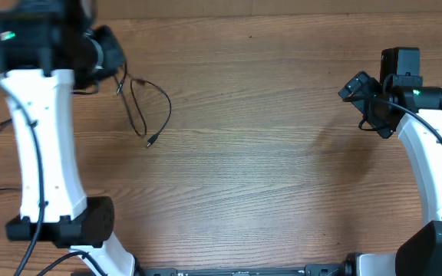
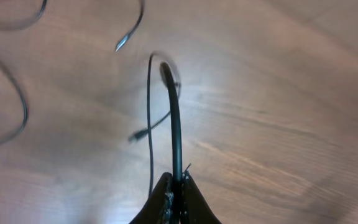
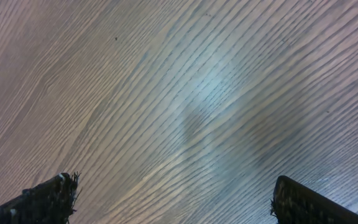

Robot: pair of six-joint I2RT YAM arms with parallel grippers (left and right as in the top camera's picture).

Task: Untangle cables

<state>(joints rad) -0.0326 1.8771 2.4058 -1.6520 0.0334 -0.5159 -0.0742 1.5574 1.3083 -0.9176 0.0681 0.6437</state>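
My left jaws clamp one of the cables (image 2: 174, 124) at far left, likely to draw it from its loops, while my right jaws hang apart above the tabletop (image 3: 197, 93).

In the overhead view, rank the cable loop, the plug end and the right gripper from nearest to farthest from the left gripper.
From the left gripper:
1. the cable loop, right beside it.
2. the plug end, on the table past the loop.
3. the right gripper, far right side.
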